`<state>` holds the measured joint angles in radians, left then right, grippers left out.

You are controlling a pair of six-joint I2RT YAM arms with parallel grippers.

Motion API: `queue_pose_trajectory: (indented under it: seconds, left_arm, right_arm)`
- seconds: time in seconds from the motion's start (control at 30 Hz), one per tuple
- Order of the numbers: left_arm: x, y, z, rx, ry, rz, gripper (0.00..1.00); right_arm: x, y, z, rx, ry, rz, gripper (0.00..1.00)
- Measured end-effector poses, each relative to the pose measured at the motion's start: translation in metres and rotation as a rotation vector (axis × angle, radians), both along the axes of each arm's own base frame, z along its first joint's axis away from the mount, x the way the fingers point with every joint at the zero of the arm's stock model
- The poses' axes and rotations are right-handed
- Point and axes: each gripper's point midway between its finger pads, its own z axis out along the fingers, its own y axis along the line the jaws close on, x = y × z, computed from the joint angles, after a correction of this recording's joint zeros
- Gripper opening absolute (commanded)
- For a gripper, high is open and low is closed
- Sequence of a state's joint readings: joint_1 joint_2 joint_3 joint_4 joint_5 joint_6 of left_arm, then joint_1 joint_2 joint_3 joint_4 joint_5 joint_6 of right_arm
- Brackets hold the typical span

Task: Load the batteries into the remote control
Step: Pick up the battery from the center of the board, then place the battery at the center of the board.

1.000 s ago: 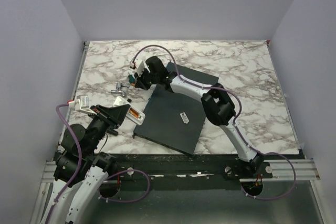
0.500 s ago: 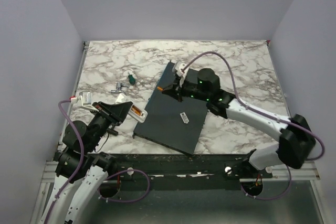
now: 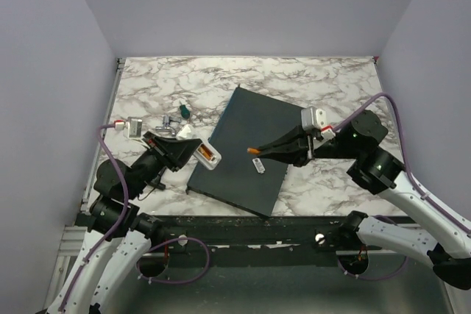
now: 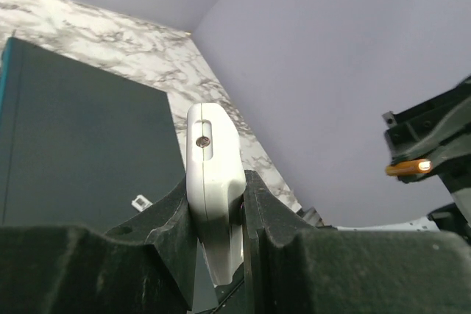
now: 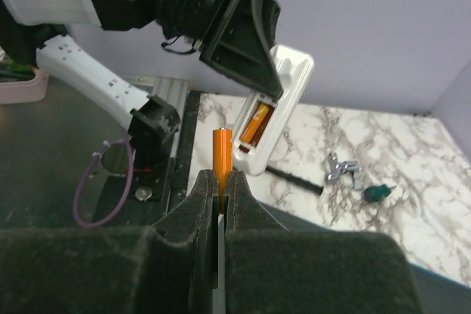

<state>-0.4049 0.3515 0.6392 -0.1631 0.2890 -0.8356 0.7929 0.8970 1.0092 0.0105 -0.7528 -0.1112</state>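
Change: right claw (image 3: 262,151), pinching battery (image 3: 252,150), swung from upper centre to mid-frame, facing remote control (image 3: 207,156) clamped in left claw (image 3: 191,154). Insertion likely next.

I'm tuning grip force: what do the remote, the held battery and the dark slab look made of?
The remote control: glossy white moulded plastic, judging by its smooth rounded shell and recessed screw. The battery: probably metal under a shiny orange-copper wrap that catches light. The dark slab: matte grey, no glare; plastic, rubber or coated board, the look leaves it open.
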Motion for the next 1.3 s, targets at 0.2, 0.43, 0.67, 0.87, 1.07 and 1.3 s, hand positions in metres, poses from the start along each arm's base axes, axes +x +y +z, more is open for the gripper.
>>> queue_pose_trajectory:
  seconds: [0.2,0.43,0.67,0.87,1.07,1.3]
  left_arm:
    - [-0.011,-0.014,0.018,-0.023,-0.097,-0.105,0.0]
    - [-0.022,-0.024,0.028,-0.05,-0.179,-0.196,0.0]
    - [-0.031,-0.031,0.03,-0.09,-0.262,-0.272,0.0]
    - [-0.041,-0.035,0.037,-0.133,-0.339,-0.333,0.0]
    - [-0.056,-0.037,0.051,-0.172,-0.426,-0.397,0.0]
    - [-0.069,-0.036,0.065,-0.196,-0.5,-0.441,0.0]
  right_arm:
    - [-0.012,-0.006,-0.018,-0.072,0.065,0.031,0.01]
    - [-0.018,-0.013,-0.013,-0.061,0.058,0.03,0.01]
    - [-0.007,-0.011,-0.022,-0.063,0.127,-0.035,0.01]
    - [0.002,-0.01,-0.033,-0.062,0.188,-0.079,0.01]
    - [0.007,-0.009,-0.034,-0.044,0.205,-0.11,0.01]
    - [0.011,-0.009,-0.034,-0.025,0.219,-0.126,0.01]
